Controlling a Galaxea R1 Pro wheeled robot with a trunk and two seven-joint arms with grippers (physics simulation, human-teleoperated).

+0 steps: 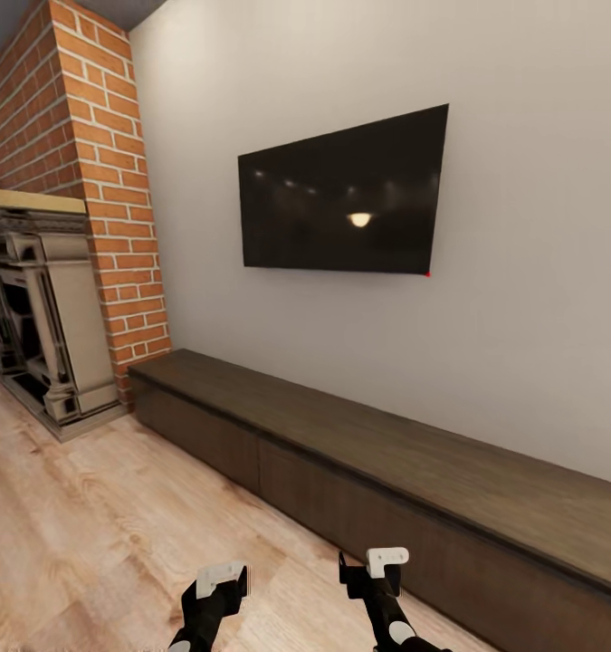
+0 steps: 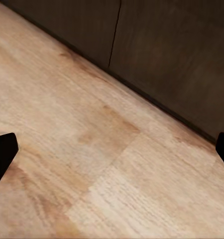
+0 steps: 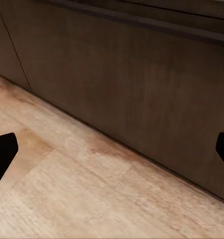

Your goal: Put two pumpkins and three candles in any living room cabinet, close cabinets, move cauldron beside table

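Observation:
The long, low dark-brown cabinet (image 1: 386,448) runs along the white wall, and the drawer fronts I can see sit flush and shut. My left gripper (image 1: 222,580) and right gripper (image 1: 386,563) hang low over the wood floor in front of it. In the left wrist view the left gripper (image 2: 112,154) is open over bare floor, with the cabinet front (image 2: 162,50) and a drawer seam beyond. The right gripper (image 3: 112,152) is likewise open and empty, close to the cabinet front (image 3: 117,74). Pumpkins, candles, cauldron and glass table are out of view.
A black TV (image 1: 346,199) hangs on the wall above the cabinet. A brick chimney (image 1: 106,181) and a beige fireplace (image 1: 38,308) stand at the left end. Light wood floor (image 1: 88,525) stretches to the left of my arms.

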